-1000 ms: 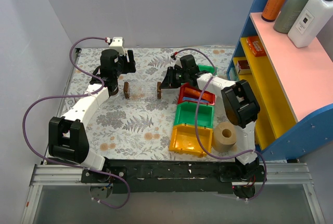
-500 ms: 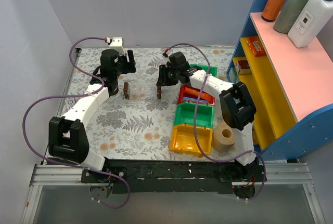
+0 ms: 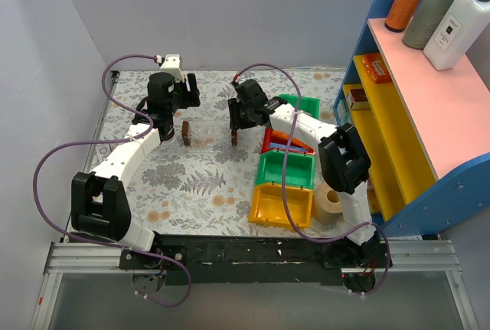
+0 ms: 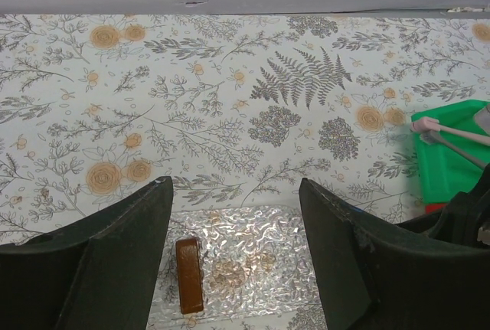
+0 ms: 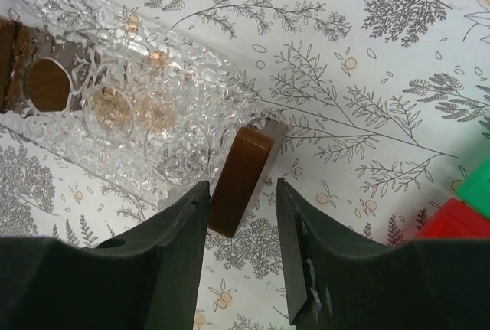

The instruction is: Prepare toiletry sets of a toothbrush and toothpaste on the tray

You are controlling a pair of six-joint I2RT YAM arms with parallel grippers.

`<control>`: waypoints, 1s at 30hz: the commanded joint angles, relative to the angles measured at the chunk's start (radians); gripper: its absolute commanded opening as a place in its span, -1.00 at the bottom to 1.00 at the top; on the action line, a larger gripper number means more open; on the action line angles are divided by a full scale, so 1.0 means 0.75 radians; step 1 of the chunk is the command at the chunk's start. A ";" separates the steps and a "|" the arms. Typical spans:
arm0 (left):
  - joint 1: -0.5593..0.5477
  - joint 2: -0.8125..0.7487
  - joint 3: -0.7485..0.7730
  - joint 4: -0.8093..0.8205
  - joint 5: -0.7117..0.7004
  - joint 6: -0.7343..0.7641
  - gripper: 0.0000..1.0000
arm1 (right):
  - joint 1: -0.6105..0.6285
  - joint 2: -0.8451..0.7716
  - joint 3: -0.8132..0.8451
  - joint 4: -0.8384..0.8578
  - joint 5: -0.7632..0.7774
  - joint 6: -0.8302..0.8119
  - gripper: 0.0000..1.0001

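Note:
The clear tray [image 3: 208,134] lies at the back middle of the table, with brown end pieces at its left [image 3: 185,132] and right [image 3: 233,136]. My right gripper [image 3: 238,120] is open over the right end. In the right wrist view the brown end piece [image 5: 243,169] stands between my open fingers [image 5: 241,192], close to the left one, and the tray [image 5: 138,108] holds nothing. My left gripper [image 3: 186,94] is open and empty just behind the tray's left end [image 4: 190,275]; its jaws [image 4: 236,192] stand wide apart. No blue toothpaste tube is in view.
Red [image 3: 305,146], green [image 3: 285,169] and yellow [image 3: 279,206] bins line up right of the tray, with another green bin [image 3: 304,103] behind. Toothbrush handles [image 4: 452,132] lie over the green bin. A tape roll [image 3: 331,201] and a blue shelf unit [image 3: 429,115] stand at the right.
My right gripper has turned at the tray's right end piece. The left arm has not moved.

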 commanded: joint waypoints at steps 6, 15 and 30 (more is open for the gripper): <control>0.008 -0.090 -0.001 0.007 0.002 -0.004 0.35 | 0.033 0.086 0.151 -0.091 0.128 -0.011 -0.05; 0.008 -0.096 -0.005 0.009 -0.028 -0.004 0.35 | 0.052 0.123 0.200 -0.124 0.159 -0.013 -0.20; 0.008 -0.104 -0.003 0.009 -0.016 -0.015 0.36 | 0.058 0.178 0.321 -0.224 0.222 0.029 -0.47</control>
